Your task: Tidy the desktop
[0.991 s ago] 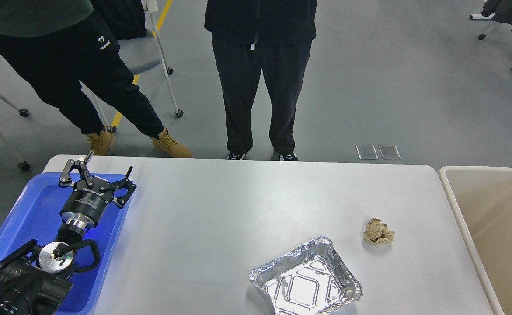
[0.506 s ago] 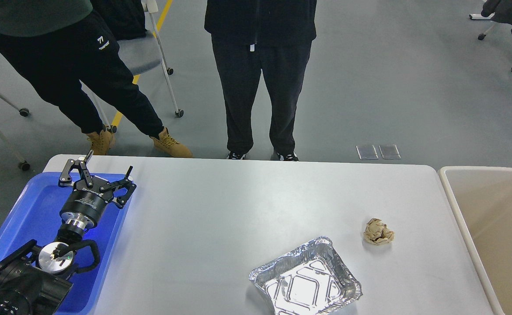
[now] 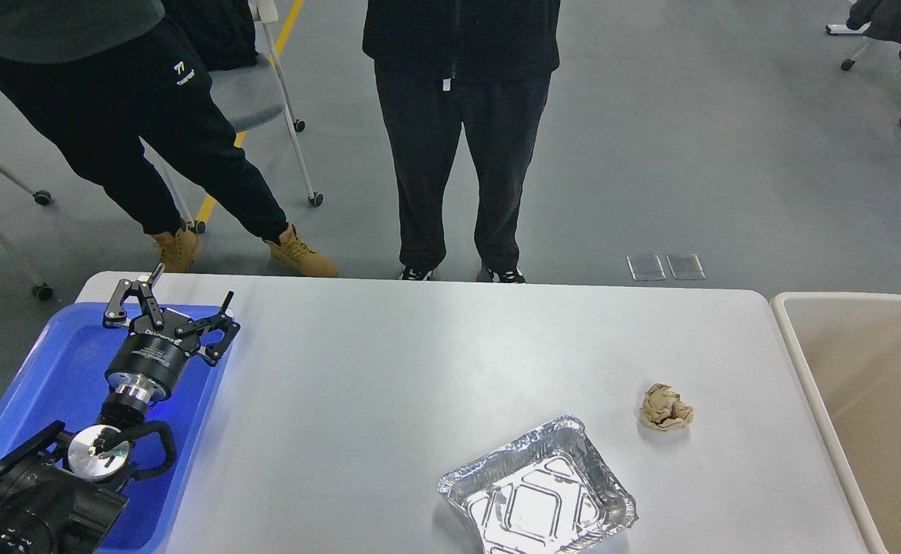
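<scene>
White desktop [image 3: 388, 369] spreads right of left pincer [image 3: 177, 302], fingers apart.

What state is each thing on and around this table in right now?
Left gripper: open, empty, over the blue tray.
Blue tray: nothing seen in it.
Foil pan: upright, empty.
Paper ball: crumpled, lying on the desktop.
Beige bin: open-topped, visible part empty.

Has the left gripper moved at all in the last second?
No. The left gripper hangs open over the far right corner of the blue tray, at the same spot against the tray rim as before.
</scene>
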{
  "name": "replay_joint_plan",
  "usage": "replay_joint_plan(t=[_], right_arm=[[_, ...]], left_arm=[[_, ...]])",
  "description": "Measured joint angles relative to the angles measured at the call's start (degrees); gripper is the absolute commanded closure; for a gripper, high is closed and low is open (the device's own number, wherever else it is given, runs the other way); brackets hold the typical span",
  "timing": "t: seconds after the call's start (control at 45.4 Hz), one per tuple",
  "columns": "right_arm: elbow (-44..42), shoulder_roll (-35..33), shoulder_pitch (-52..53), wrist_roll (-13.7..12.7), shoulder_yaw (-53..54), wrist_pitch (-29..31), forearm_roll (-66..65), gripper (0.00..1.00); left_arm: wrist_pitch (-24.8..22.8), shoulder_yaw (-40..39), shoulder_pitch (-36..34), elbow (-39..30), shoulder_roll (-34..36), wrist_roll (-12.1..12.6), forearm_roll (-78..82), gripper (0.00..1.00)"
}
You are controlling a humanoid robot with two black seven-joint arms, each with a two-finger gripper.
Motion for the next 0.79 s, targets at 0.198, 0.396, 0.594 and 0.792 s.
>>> replay_joint_plan(t=[0.198,0.396,0.594,0.792], right_arm=[[9.33,-7.64,3.55,-0.04,0.22,5.59,-0.22,0.0],[27.47,-18.48,7.95,-0.07,-0.09,7.68,-3.59,0.0],[43.15,-28.14,15.36,-0.51,-0.99,8.81,-14.26,0.0],[53.29,-33.16,26.32,-1.4,-8.89,10.16,-25.86,0.0]], left_arm=[[0.0,0.0,-0.01,0.0,0.0,0.0,0.0,0.0],[0.0,0.0,-0.02,0.0,0.0,0.0,0.01,0.0],[0.0,0.04,-0.04,0.0,0.0,0.0,0.08,0.0],[0.0,0.07,-0.04,0.0,0.0,0.09,0.14,0.0]])
